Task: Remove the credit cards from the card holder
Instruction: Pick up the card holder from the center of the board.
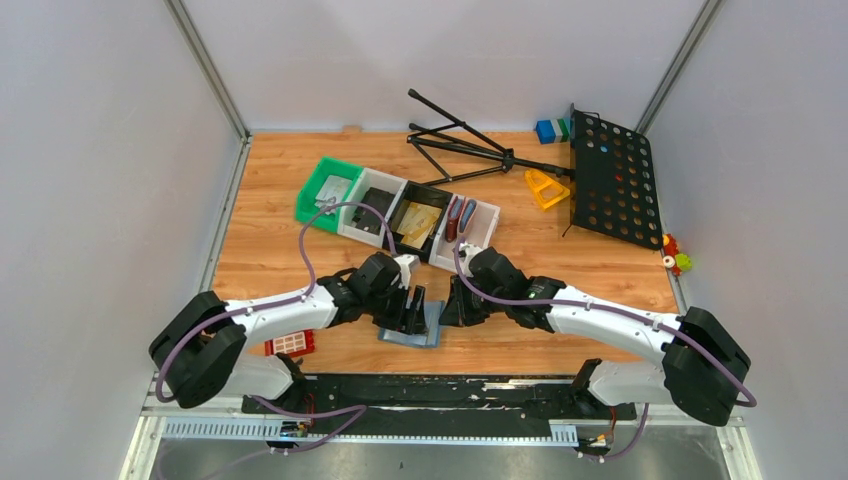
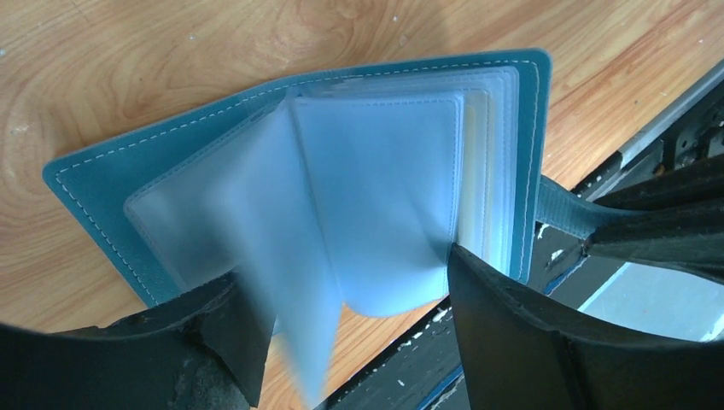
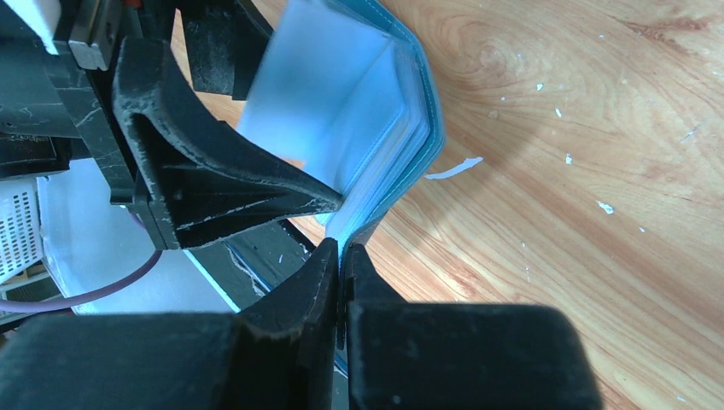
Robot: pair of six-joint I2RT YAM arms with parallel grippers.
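Open card holder [image 2: 102, 175] has its right end raised off tabletop [image 2: 171, 51] near front edge, strap [image 2: 559, 213] clamped in right gripper [image 3: 341, 252]: hold it steady. Left gripper [image 2: 346, 278] stands apart, straddling frosted sleeves [image 2: 376, 188]; cards unseen. Isolate one sleeve, pinch card edge only.

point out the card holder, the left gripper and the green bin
card holder [image 2: 94, 184]: left wrist view, on its stitched blue cover
left gripper [image 2: 350, 282]: left wrist view, midway between its fingertips
green bin [image 1: 314, 188]: top view, on its left wall
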